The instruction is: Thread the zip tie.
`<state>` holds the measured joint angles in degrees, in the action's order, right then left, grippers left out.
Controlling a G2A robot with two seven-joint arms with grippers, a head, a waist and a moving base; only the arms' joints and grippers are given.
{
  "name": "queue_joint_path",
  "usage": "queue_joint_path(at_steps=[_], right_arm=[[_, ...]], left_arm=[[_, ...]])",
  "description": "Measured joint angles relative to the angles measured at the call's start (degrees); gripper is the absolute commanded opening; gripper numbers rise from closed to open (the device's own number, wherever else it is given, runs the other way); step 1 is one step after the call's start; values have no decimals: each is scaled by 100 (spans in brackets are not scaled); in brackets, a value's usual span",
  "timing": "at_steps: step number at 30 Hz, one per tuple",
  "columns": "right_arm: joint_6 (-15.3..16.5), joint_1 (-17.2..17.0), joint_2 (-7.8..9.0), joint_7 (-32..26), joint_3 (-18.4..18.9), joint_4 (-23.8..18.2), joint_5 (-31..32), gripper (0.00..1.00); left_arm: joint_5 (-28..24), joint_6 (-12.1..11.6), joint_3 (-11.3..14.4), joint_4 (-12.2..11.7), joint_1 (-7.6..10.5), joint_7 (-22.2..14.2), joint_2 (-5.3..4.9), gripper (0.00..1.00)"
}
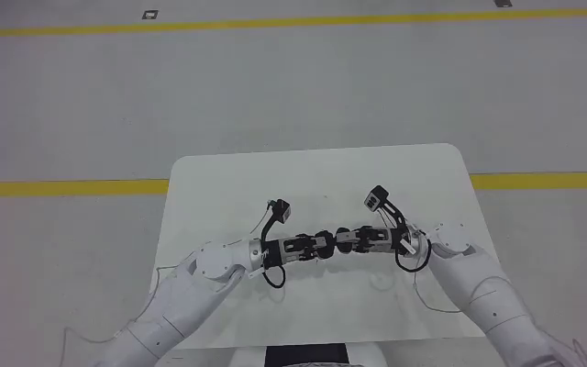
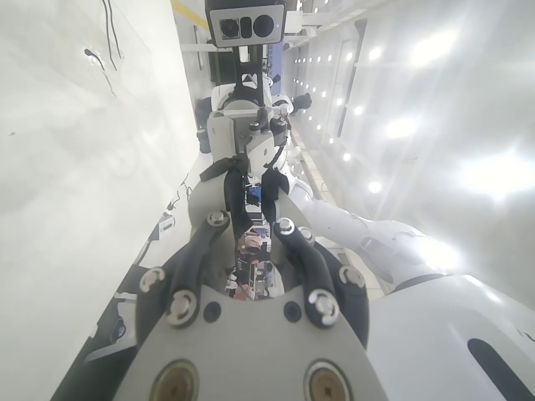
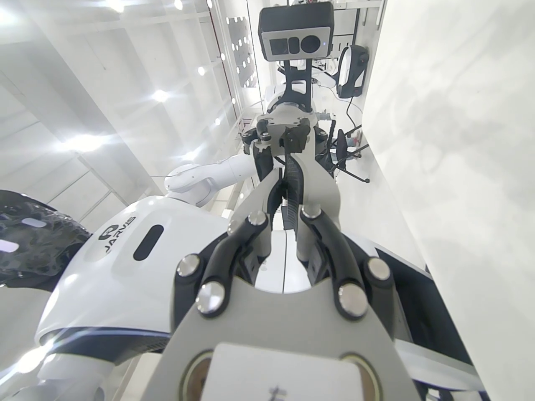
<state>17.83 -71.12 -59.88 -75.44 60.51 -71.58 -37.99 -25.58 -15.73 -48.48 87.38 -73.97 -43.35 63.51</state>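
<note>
Above the near middle of the white table point(image 1: 367, 174), my two grippers meet tip to tip. My left gripper point(image 1: 323, 244) point(image 2: 253, 168) comes in from the left, with its fingers drawn close on a black zip tie point(image 2: 215, 172). A short end of the tie sticks out sideways at the tips. My right gripper point(image 1: 347, 239) point(image 3: 286, 177) faces it from the right, its fingers pressed together on a thin dark strip. Where the two tips meet, the tie is mostly hidden.
Several loose black zip ties point(image 2: 109, 22) lie on the table farther from the grippers. The table edge point(image 3: 376, 135) runs close beside the arms. A yellow line point(image 1: 83, 187) crosses the grey floor beyond the table.
</note>
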Motion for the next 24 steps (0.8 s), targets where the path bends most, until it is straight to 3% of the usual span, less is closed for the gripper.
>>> queue_joint_path(at_steps=[24], right_arm=[[40,-18,-27,-111,21,17,20,0]], left_arm=[[-43,7,47,-76,27,-8,-7,0]])
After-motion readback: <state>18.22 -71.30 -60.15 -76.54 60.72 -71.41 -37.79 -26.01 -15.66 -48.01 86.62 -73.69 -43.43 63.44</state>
